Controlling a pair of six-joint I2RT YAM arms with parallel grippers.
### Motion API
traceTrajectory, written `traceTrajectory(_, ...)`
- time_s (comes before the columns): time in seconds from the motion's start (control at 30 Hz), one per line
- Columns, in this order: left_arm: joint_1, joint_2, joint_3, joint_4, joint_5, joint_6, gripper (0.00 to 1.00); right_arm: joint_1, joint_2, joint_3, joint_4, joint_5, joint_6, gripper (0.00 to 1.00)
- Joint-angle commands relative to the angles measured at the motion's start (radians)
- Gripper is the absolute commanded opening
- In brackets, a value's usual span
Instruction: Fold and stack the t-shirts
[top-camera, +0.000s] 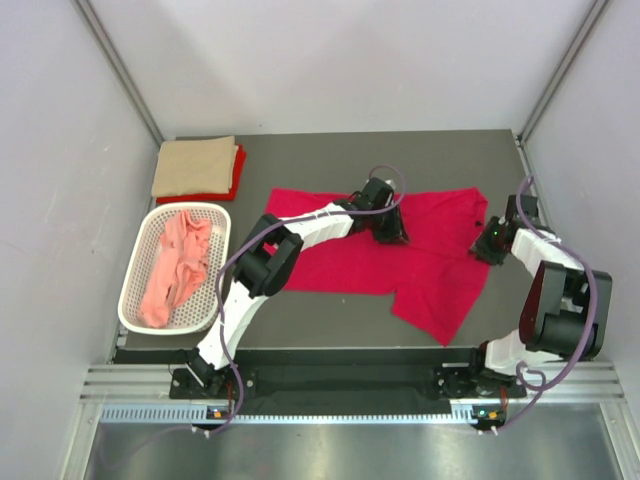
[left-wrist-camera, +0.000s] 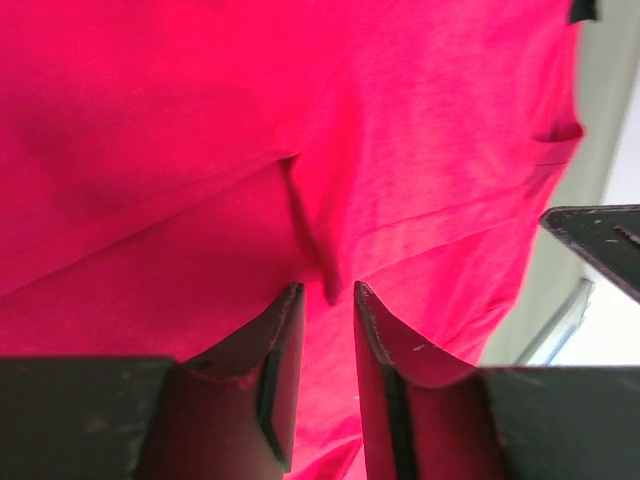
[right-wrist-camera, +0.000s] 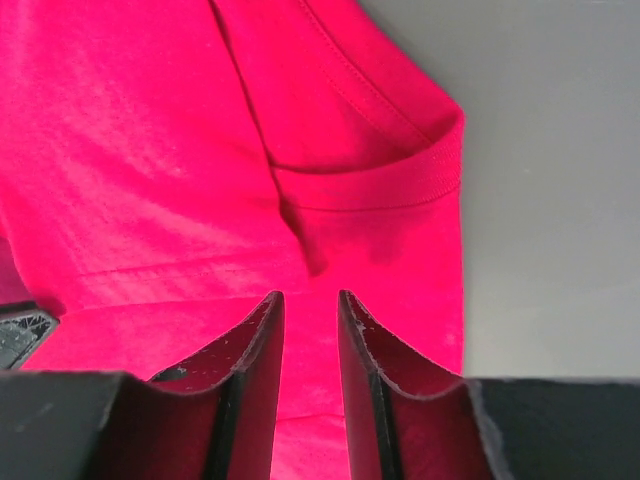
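Right gripper (right-wrist-camera: 310, 295): jaws narrow, part open over a cloth ridge at the right end of the shirt (top-camera: 430, 270). Left gripper (left-wrist-camera: 326, 290): jaws narrow, opening over a ridge at mid-body. The shirt lies spread on the table (top-camera: 300, 160), long axis left-right, beneath both jaws.

No legible text, brand, number or sign in any of 3 views. Crimson t-shirt (top-camera: 340, 262): plain cloth in both wrist views, no print or lettering readable.
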Motion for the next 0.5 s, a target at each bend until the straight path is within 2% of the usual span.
traceTrajectory(0.0, 0.002, -0.085, 0.008, -0.072, -0.035, 0.045, 0.32, 0.016, 0.024, 0.020, 0.055, -0.021, 0.001, 0.29)
traceTrajectory(0.23, 0.018, -0.145, -0.038, -0.040, -0.058, 0.085, 0.35, 0.020, 0.071, 0.033, 0.070, -0.041, 0.015, 0.28)
traceTrajectory(0.47, 0.085, -0.165, -0.031, -0.091, -0.058, 0.152, 0.36, 0.020, 0.076, 0.020, 0.076, -0.026, 0.019, 0.23)
